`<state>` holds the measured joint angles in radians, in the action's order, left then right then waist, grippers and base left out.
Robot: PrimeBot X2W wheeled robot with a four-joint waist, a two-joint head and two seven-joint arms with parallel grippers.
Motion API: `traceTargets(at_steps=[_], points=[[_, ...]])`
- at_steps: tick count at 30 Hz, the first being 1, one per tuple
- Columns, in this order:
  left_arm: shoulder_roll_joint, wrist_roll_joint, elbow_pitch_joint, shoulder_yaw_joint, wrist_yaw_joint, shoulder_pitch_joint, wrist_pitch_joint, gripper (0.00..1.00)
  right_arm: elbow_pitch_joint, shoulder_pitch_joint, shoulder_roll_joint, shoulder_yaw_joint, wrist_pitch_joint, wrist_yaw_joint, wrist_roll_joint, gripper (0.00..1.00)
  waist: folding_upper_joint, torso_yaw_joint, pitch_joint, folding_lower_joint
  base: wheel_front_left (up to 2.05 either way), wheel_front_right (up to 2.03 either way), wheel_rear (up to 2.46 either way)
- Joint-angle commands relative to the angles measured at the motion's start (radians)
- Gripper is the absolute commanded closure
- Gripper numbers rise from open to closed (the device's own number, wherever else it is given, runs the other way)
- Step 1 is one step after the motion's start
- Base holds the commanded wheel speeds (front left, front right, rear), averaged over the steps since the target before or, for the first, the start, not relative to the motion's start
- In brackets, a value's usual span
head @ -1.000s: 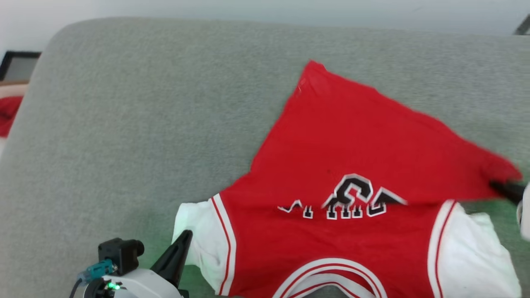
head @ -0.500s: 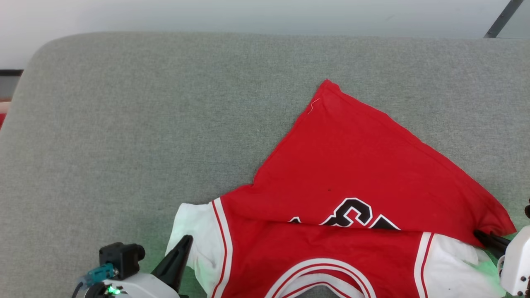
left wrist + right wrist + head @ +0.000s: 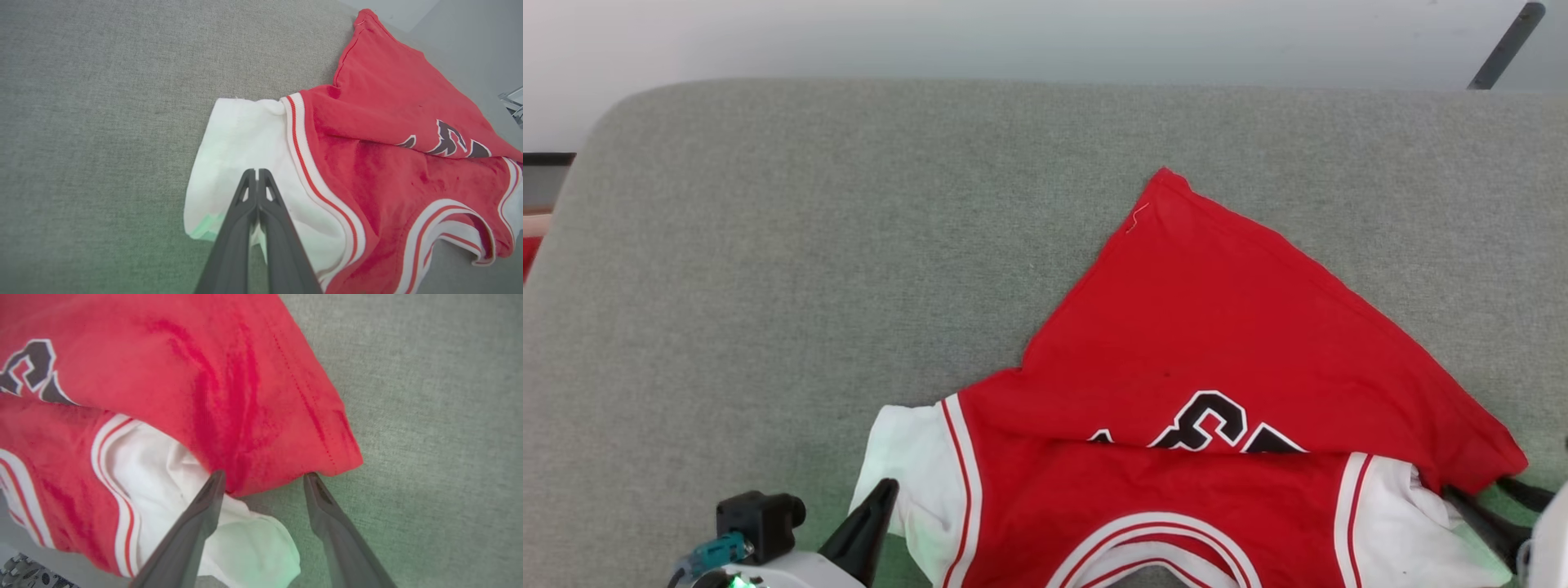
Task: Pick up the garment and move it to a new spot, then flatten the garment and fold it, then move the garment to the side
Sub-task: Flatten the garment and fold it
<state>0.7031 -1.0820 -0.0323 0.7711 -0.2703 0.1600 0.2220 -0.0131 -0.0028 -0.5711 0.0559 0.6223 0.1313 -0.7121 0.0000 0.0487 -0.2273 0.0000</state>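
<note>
Garment (image 3: 1201, 343), a red jersey with white short sleeves, lies on a grey padded surface (image 3: 768, 261). Its lower half is folded up over the chest, so the fold line cuts across the black, white-edged lettering (image 3: 1205, 425).

Through my head camera, the collar with its red-and-white striped trim (image 3: 1152, 543) sits at the garment's near edge. The folded-over hem runs slantwise, one corner pointing away from me and the other lying over the garment's right sleeve (image 3: 163, 473).

My right end effector (image 3: 264, 475) stands just off that nearer hem corner, fingers spread wide and holding nothing. One fingertip is over the white sleeve, the other over bare grey fabric beside the garment. I cannot tell whether either tip touches the cloth.

My left end effector (image 3: 256, 173) hovers at the garment's opposite side. Its two dark fingers are pressed together with nothing visibly between them, and the tip is over the left sleeve (image 3: 241, 139).

A green glow tints the sleeve edges and the grey surface next to each end effector. Beyond the garment's far side, the padded surface ends in a rounded edge against a pale wall (image 3: 1013, 33).
</note>
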Motion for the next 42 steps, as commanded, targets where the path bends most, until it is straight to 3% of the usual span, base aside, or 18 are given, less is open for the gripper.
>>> traceTargets(at_steps=[1, 7, 13, 21, 29, 37, 42], points=[[0.003, -0.004, -0.003, -0.001, -0.004, -0.006, 0.003, 1.00, -0.034, 0.020, -0.008, -0.024, 0.013, -0.001, 0.012, 0.00, 0.0000, 0.004, 0.003, 0.0000, 0.00, 0.00, 0.00], [-0.005, 0.001, -0.004, 0.007, 0.002, -0.009, 0.003, 1.00, -0.256, 0.038, 0.000, -0.118, 0.074, -0.001, 0.056, 0.00, 0.0000, 0.020, 0.010, 0.0000, 0.00, 0.00, 0.00], [-0.022, 0.012, 0.004, 0.023, 0.017, 0.023, -0.009, 1.00, -0.310, -0.142, -0.040, -0.041, 0.060, -0.001, 0.106, 0.00, 0.0000, 0.055, 0.002, 0.0000, 0.00, 0.00, 0.00], [-0.069, 0.035, 0.046, 0.058, 0.061, 0.082, -0.031, 1.00, -0.092, -0.475, -0.076, 0.180, 0.000, -0.001, 0.085, 0.00, 0.0000, 0.138, -0.018, 0.0000, 0.00, 0.00, 0.00], [-0.141, 0.060, 0.104, 0.094, 0.114, 0.156, -0.041, 1.00, 0.206, -0.761, -0.083, 0.429, 0.022, -0.001, 0.037, 0.00, 0.0000, 0.228, -0.065, 0.0000, 0.00, 0.00, 0.00], [-0.221, 0.079, 0.178, 0.123, 0.173, 0.233, -0.035, 1.00, 0.468, -0.968, -0.081, 0.610, 0.045, -0.001, -0.006, 0.00, 0.0000, 0.311, -0.137, 0.0000, 0.00, 0.00, 0.00], [-0.254, 0.082, 0.218, 0.134, 0.200, 0.263, -0.031, 1.00, 0.562, -1.033, -0.071, 0.677, 0.067, -0.001, -0.040, 0.00, 0.0000, 0.344, -0.162, 0.0000, 0.00, 0.00, 0.00]])
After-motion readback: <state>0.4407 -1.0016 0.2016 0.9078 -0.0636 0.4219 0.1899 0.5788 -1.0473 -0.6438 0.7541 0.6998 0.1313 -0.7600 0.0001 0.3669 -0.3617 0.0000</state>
